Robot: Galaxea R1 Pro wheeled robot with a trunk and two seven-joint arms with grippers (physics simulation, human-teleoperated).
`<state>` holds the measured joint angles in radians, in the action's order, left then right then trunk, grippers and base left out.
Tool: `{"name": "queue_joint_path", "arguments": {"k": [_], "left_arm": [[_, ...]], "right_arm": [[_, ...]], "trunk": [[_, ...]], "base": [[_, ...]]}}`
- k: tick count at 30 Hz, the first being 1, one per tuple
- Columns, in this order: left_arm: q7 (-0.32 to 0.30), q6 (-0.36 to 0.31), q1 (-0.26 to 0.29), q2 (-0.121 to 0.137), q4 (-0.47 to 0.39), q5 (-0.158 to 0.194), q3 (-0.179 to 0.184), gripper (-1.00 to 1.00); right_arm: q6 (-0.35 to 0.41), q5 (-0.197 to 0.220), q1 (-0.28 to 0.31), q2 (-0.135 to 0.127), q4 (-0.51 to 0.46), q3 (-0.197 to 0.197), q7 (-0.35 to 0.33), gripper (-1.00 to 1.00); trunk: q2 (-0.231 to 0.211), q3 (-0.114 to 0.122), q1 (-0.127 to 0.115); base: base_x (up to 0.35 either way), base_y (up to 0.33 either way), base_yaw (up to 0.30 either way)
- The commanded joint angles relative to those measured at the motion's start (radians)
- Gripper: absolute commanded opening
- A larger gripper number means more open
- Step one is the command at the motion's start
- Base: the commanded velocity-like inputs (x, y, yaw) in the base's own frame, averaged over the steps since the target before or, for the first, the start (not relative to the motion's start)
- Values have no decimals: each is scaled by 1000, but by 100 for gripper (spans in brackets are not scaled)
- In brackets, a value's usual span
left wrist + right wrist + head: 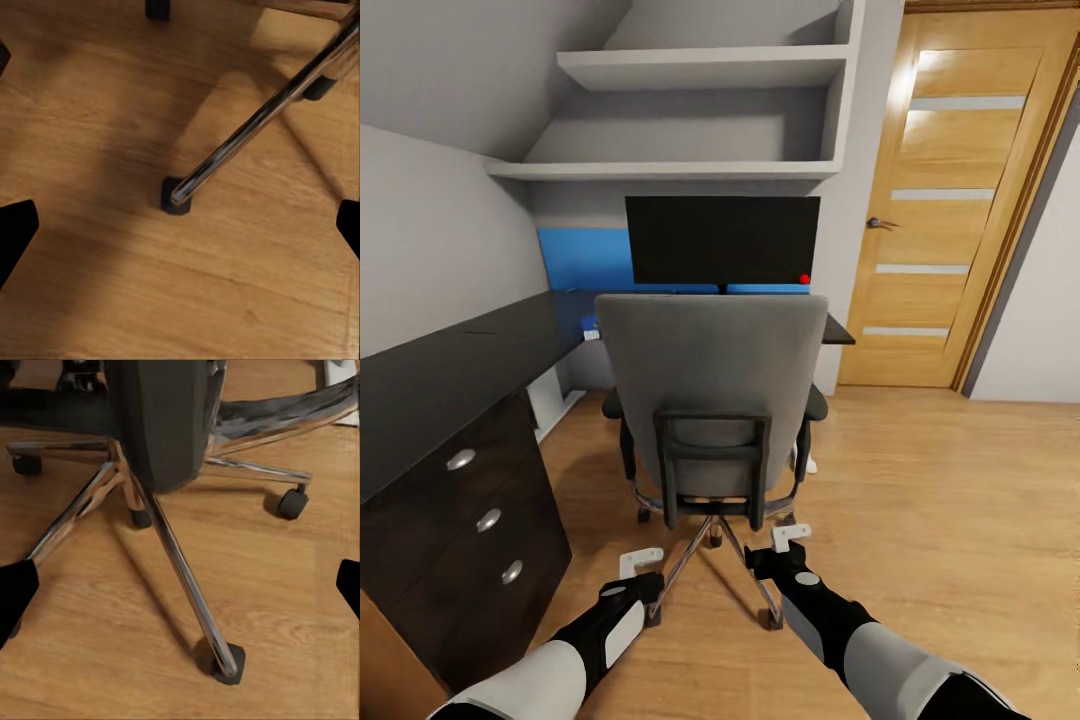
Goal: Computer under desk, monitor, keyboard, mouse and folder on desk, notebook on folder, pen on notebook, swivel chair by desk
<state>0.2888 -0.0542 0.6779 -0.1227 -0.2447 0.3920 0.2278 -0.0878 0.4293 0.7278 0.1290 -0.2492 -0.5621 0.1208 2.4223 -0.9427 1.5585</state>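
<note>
From the head camera, the grey-backed swivel chair with chrome star base point(710, 400) faces the long black-topped desk point(450, 370), hiding part of it. The wide black monitor with a red light point(722, 240) stands on the desk beyond. Both arms reach low behind the chair: left gripper point(641, 563) and right gripper point(791, 538), each with black fingers spread and holding nothing.

Left wrist camera: 1 chrome leg point(262, 120) ending at a black castor point(176, 196) on wooden floor point(112, 285).

Right wrist camera: several chrome legs and the chair's dark central column point(161, 420).
</note>
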Motion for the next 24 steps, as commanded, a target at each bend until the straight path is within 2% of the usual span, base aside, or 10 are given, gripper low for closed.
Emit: {"name": "queue_joint_path", "arguments": {"k": [1, 10, 12, 21, 22, 24], "left_arm": [[7, -6, 0, 0, -2, 5, 8, 100], [8, -5, 0, 2, -2, 6, 7, 100], [9, -5, 0, 4, -2, 6, 7, 100], [11, -5, 0, 20, -1, 10, 7, 100], [11, -4, 0, 29, 1, 11, 7, 100], [10, 5, -2, 31, 2, 10, 8, 100]], "right_arm": [[-4, 9, 1, 0, 1, -9, 5, 100], [-4, 2, 1, -1, 1, -9, 5, 100], [-4, -3, 1, -1, 1, -8, 5, 100], [-6, -7, -4, -7, 1, -5, 7, 100], [-49, -7, -32, -9, 1, -4, 11, 100], [-103, -7, -61, -12, 2, -2, 21, 100]], "trunk": [[0, -1, -1], [0, -1, -1], [0, -1, -1], [-63, 27, -35], [-70, 30, -39], [-84, 37, -47]], "base": [[-337, 0, 0], [-329, 0, 0], [-149, 0, 0], [-30, 0, 0], [-2, 0, 0], [-1, 0, 0]]}}
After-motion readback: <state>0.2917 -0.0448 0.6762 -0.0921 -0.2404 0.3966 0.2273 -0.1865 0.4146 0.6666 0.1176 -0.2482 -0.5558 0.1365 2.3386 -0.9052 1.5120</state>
